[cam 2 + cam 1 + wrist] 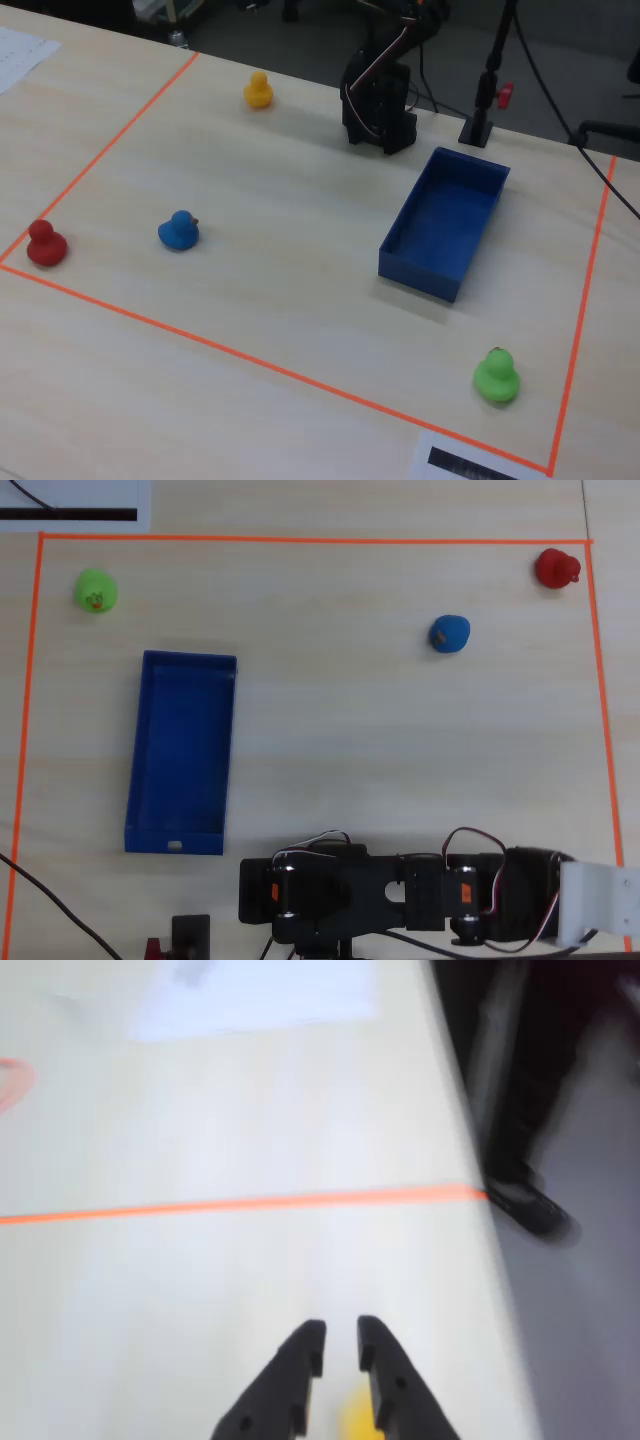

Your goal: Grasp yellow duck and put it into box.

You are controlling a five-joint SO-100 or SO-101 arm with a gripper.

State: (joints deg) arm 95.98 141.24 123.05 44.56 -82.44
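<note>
Pale wood-grain bench top [300, 260] fills the scene, with an orange tape line [280, 372] marking out a large rectangle on it. Seen in the fixed view, the arm [380, 95] stands folded at the far edge of the bench, about midway along it. The yellow duck [258, 90] sits upright on the bench near that far edge, just left of the arm's base and apart from it, inside the tape. The box [445, 225], a deep blue shallow tray, lies right of the arm with one short end pointing toward the far edge; nothing shows inside it.

A blue duck [179, 230] and a red duck [45, 244] stand near the left edge, the red one close to the near-left corner of the tape. A green duck [496, 376] stands toward the near-right corner. A white sheet with a black bar [470, 462] lies just outside the tape at the near edge.

From overhead, the arm [400, 890] hides the yellow duck, while the box [182, 752] lies clear to its left in that view.

In the wrist view the gripper [340, 1345] points down at the bench, its two dark fingers [295, 1370] parted by a narrow gap and holding nothing. A blurred patch of the yellow duck [358, 1418] shows low between them, at the bottom of the picture; whether they touch it cannot be told.
</note>
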